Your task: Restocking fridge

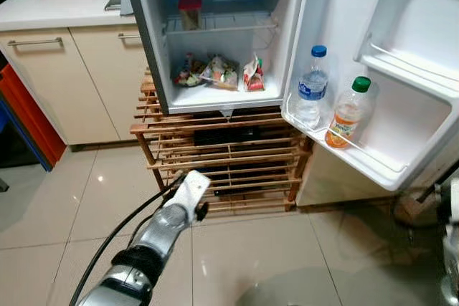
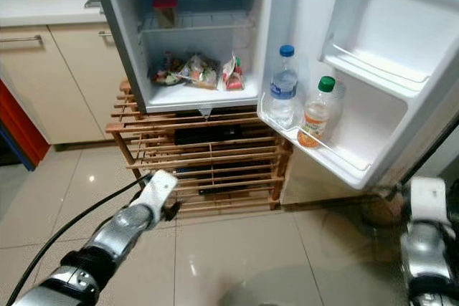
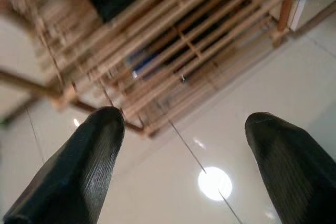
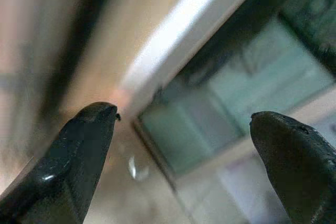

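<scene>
Wide open, the small fridge (image 1: 161, 41) is sitting on a wooden slatted rack (image 1: 215, 155) in the upper middle of the frame, snack packets (image 1: 219, 72) lying on its lower shelf. A water bottle (image 1: 313, 85) and an orange juice bottle (image 1: 348, 112) are standing in the door shelf (image 1: 373, 166) at right. The left gripper (image 3: 181, 129) is hovering over the tiled floor (image 1: 86, 206), fingers apart and empty; the right gripper (image 4: 184, 119) is hanging with fingers apart too.

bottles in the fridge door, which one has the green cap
The orange juice bottle, standing farther out along the door shelf; the clear water bottle beside it has a blue cap.
</scene>
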`<state>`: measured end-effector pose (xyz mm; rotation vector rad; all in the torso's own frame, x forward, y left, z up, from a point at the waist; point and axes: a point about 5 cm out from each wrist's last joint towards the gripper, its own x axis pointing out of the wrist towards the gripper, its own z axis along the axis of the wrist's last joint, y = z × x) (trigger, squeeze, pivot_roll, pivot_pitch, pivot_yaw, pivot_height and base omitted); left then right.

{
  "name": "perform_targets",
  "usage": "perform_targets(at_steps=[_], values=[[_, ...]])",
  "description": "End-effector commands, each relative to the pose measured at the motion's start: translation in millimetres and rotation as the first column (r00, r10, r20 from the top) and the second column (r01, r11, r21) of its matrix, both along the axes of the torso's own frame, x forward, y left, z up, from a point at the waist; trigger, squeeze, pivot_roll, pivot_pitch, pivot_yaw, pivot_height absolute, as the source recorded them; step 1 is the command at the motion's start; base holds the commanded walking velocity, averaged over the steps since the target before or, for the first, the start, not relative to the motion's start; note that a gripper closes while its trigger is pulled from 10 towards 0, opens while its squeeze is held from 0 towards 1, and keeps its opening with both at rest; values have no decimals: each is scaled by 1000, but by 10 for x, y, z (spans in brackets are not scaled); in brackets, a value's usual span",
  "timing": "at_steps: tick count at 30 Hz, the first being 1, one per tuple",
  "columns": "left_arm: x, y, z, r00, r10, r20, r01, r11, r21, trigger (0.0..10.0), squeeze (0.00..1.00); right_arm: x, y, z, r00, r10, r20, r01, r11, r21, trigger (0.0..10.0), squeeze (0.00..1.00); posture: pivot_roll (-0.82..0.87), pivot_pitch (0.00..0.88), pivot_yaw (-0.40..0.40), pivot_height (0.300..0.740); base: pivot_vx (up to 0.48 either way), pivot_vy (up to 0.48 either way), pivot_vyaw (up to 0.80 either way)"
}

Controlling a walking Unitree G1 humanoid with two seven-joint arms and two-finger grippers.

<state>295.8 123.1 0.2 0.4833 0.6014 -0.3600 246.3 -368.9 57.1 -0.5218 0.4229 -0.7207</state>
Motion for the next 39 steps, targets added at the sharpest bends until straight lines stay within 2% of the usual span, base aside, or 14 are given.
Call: perform_targets(at_steps=[1, 10, 15, 16, 18, 19, 21, 22, 24, 28, 29, 33, 36, 39], values=[[-15, 60, -36, 1000, -2, -7, 2, 999, 33, 10000, 0, 131, 112, 65, 998, 46, 45, -45, 999, -11, 10000, 1000, -115, 0, 47, 740, 0, 0, 0], [-86, 128, -129, 1000, -9, -24, 11, 997, 75, 10000, 0, 378, 591, -36, 962, 248, 114, -267, 940, 214, 10000, 1000, -103, 0, 34, 740, 0, 0, 0], [-331, 365, -360, 943, -283, -173, 331, 847, 416, 10000, 0, 253, 1447, -206, 718, 671, 183, -648, 549, 528, 10000, 1000, -112, 0, 33, 740, 0, 0, 0], [-331, 365, -360, 943, -283, -173, 331, 847, 416, 10000, 0, 253, 1447, -206, 718, 671, 183, -648, 549, 528, 10000, 1000, -112, 0, 33, 740, 0, 0, 0], [-478, 416, -468, 841, -446, -306, 541, 674, 503, 10000, 0, -49, 1754, -239, 556, 802, 218, -694, 304, 652, 10000, 1000, -111, 0, 17, 740, 0, 0, 0], [-478, 416, -468, 841, -446, -306, 541, 674, 503, 10000, 0, -49, 1754, -239, 556, 802, 218, -694, 304, 652, 10000, 1000, -111, 0, 17, 740, 0, 0, 0], [-641, 400, -572, 742, -524, -418, 670, 587, 453, 10000, 0, -361, 1947, -278, 416, 876, 242, -663, 110, 740, 10000, 1000, -111, 0, 16, 740, 0, 0, 0], [-710, 380, -616, 713, -534, -453, 700, 575, 423, 10000, 0, -441, 1958, -291, 397, 885, 244, -639, 76, 765, 10000, 1000, -112, 0, 17, 740, 0, 0, 0], [-763, 365, -650, 694, -538, -478, 718, 568, 403, 10000, 0, -452, 1926, -308, 405, 884, 233, -631, 87, 771, 10000, 1000, -112, 0, 17, 740, 0, 0, 0], [-857, 307, -713, 655, -567, -500, 755, 517, 402, 10000, 0, -309, 1730, -341, 556, 808, 196, -624, 250, 740, 10000, 1000, -121, 0, 22, 740, 0, 0, 0], [-841, 232, -708, 677, -573, -462, 736, 541, 407, 10000, 0, -199, 1646, -321, 621, 763, 178, -623, 343, 703, 10000, 1000, -120, 0, 21, 740, 0, 0, 0], [-620, 47, -569, 840, -486, -242, 543, 755, 367, 10000, 0, 163, 1499, -161, 765, 620, 175, -600, 587, 543, 10000, 1000, -115, 0, 21, 740, 0, 0, 0], [-313, -5, -324, 947, -319, -41, 320, 924, 210, 10000, 0, 331, 1552, -20, 807, 536, 250, -584, 659, 474, 10000, 1000, -107, 0, 17, 740, 0, 0, 0], [-38, -123, -35, 973, -203, 110, 202, 979, 17, 10000, 0, 408, 1603, 64, 808, 510, 296, -589, 683, 431, 10000, 1000, -103, 0, 17, 740, 0, 0, 0]])
